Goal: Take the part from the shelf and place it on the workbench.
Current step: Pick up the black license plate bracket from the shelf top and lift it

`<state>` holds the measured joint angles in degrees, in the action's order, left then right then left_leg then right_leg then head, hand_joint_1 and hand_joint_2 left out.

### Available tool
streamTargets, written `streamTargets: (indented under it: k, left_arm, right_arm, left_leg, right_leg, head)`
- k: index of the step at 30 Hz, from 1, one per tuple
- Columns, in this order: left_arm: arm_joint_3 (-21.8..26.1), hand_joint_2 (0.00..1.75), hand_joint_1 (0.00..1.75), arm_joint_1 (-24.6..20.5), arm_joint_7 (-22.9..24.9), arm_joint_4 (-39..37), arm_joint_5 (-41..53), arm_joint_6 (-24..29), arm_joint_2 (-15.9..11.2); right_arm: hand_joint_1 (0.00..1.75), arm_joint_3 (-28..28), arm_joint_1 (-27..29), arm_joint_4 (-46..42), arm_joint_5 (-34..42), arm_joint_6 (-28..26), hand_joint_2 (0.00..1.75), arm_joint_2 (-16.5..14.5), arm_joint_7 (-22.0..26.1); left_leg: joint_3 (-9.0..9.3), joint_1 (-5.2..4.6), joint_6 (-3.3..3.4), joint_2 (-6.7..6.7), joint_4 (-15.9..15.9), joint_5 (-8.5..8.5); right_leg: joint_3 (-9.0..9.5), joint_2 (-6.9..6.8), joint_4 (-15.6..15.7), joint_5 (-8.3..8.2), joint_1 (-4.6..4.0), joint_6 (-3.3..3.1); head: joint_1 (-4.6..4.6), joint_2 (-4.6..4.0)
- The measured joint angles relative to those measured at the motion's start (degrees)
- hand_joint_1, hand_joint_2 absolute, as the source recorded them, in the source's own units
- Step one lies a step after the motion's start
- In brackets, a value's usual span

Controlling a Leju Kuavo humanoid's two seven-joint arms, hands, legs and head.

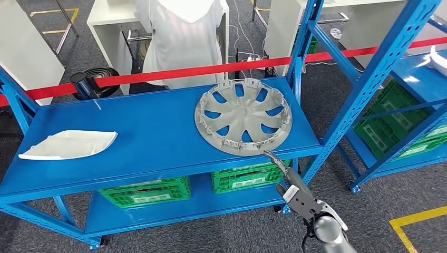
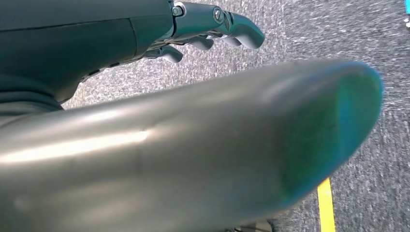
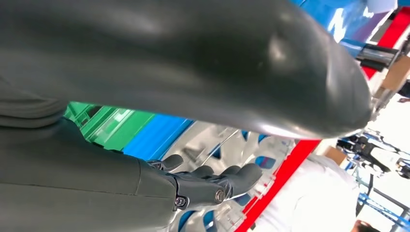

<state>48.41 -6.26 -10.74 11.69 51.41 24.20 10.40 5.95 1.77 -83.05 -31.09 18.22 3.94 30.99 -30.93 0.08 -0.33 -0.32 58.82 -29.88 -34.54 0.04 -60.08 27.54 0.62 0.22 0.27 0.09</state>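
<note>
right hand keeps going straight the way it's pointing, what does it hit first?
Most likely the near rim of the grey wheel cover, which lies close to the front edge of the blue shelf. The right hand points up at it from just below; depth is unclear.

Right hand [image 3: 203, 186] largely masked by blurred thumb; grip state undeterminable. Hubcap [image 3: 212, 145] mostly covered. Person [image 1: 182, 39] cropped at top edge.

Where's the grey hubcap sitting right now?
In the head view, the hubcap lies flat on the blue shelf's right end, just beyond the right hand.
</note>
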Motion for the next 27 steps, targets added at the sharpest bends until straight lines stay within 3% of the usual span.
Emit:
streamTargets:
  k: [3, 5, 8, 9, 10, 11, 13, 14, 15, 18, 21, 27]
  left_arm:
    - [0.0, 0.0, 0.0, 0.0, 1.85, 0.01, 0.49, 0.48, -0.01]
    - [0.0, 0.0, 0.0, 0.16, 2.73, 0.01, 0.36, 1.07, -0.05]
    - [0.16, 0.0, 0.0, 0.75, 3.9, -0.06, -0.52, 1.62, -0.04]
    - [0.23, 0.0, 0.0, 1.05, 4.3, -0.1, -0.59, 1.63, -0.02]
    - [0.26, 0.0, 0.0, 1.33, 4.54, -0.15, -0.77, 1.61, 0.03]
    - [0.34, 0.0, 0.0, 1.51, 4.45, -0.19, -1.22, 1.55, 0.08]
    - [0.92, 0.0, 0.0, 1.63, 3.06, -0.22, -2.89, 1.21, 0.22]
    - [1.31, 0.0, 0.0, 1.61, 2.01, -0.23, -3.61, 1.0, 0.31]
    - [1.67, 0.0, 0.0, 1.6, 1.04, -0.24, -4.07, 0.78, 0.44]
    - [2.25, 0.0, 0.0, 1.69, -0.5, -0.25, -4.46, 0.45, 0.74]
    - [2.65, 0.0, 0.0, 1.75, -0.73, -0.29, -4.35, 0.31, 0.83]
    - [3.1, 0.0, 0.0, 1.69, -1.52, -0.31, -4.55, -0.32, 0.97]
  right_arm:
    - [0.0, -0.01, -0.28, -0.28, 0.13, 0.26, 0.0, 0.01, 0.19]
    - [0.0, -0.02, -0.65, -0.35, 0.33, 0.73, 0.0, 0.01, 0.31]
    - [0.0, -0.32, -1.08, -0.36, 1.01, 1.61, 0.0, -0.28, 0.73]
    - [0.0, -0.59, -0.96, -0.36, 1.01, 1.81, 0.0, -0.46, 0.79]
    - [0.0, -0.95, -0.67, -0.4, 0.79, 1.81, 0.0, -0.64, 0.64]
    - [0.0, -1.33, -0.26, -0.52, 0.38, 1.56, 0.0, -0.81, 0.29]
    - [0.0, -1.93, 0.61, -1.05, -0.85, 0.06, 0.0, -1.01, -0.79]
    - [0.0, -2.08, 0.95, -1.42, -1.55, -1.02, 0.0, -1.05, -1.27]
    - [0.0, -2.15, 1.23, -1.85, -2.27, -2.15, 0.44, -1.08, -1.63]
    - [0.0, -2.34, 2.14, -3.15, -4.94, -5.04, 1.75, -1.08, -2.69]
    - [0.0, -2.9, 2.5, -3.89, -8.45, -6.97, 1.75, -1.05, -4.53]
    - [0.0, -4.46, 1.78, -4.14, -12.81, -8.54, 1.75, -0.06, -6.74]
  left_leg:
    - [0.26, 0.03, -0.98, 0.11, -0.16, -0.48]
    - [-0.7, 0.09, -1.58, 0.16, 2.58, -2.11]
    - [-6.45, 0.27, -2.12, 0.15, 13.21, -6.65]
    - [-8.03, 0.32, -2.2, 0.15, 15.52, -6.94]
    - [-8.64, 0.36, -2.23, 0.15, 15.77, -6.02]
    - [-8.12, 0.4, -2.17, 0.16, 13.76, -4.04]
    - [-5.05, 0.41, -1.91, 0.14, 6.02, 0.58]
    - [-3.72, 0.36, -1.68, 0.12, 2.91, 1.92]
    - [-2.91, 0.36, -1.52, 0.1, 1.0, 2.58]
    - [-2.67, 0.38, -1.24, 0.04, 0.27, 2.66]
    - [-2.63, 0.27, -0.77, 0.02, 0.27, 2.49]
    - [-2.58, 0.12, -0.23, 0.02, 0.3, 2.38]
  right_leg:
    - [0.33, 0.23, 0.48, 0.46, 0.01, -0.99]
    - [0.88, 0.2, 0.88, 0.51, 0.25, -1.7]
    - [1.48, 0.11, 0.98, 0.94, 0.34, -2.31]
    - [1.68, 0.15, 0.98, 1.15, 0.34, -2.35]
    - [1.95, 0.2, 0.97, 1.38, 0.35, -2.31]
    - [2.31, 0.24, 0.96, 1.64, 0.37, -2.19]
    - [3.07, 0.25, 0.92, 2.25, 0.32, -1.74]
    - [3.3, 0.24, 0.87, 2.53, 0.23, -1.43]
    - [3.4, 0.23, 0.78, 2.77, 0.06, -1.27]
    - [3.51, 0.27, 0.88, 2.86, -0.23, -1.81]
    - [3.89, 0.28, 1.49, 2.7, -0.19, -1.75]
    - [4.14, 0.25, 2.05, 2.56, -0.03, -0.29]
  head:
    - [0.01, 0.0]
    - [-0.15, 0.0]
    - [-0.3, 0.0]
    - [-0.31, 0.0]
    - [-0.31, 0.0]
    - [-0.3, 0.0]
    - [-0.31, 0.0]
    - [-0.3, 0.0]
    - [-0.28, 0.0]
    - [-0.25, 0.0]
    - [-0.25, 0.0]
    - [-0.26, 0.0]
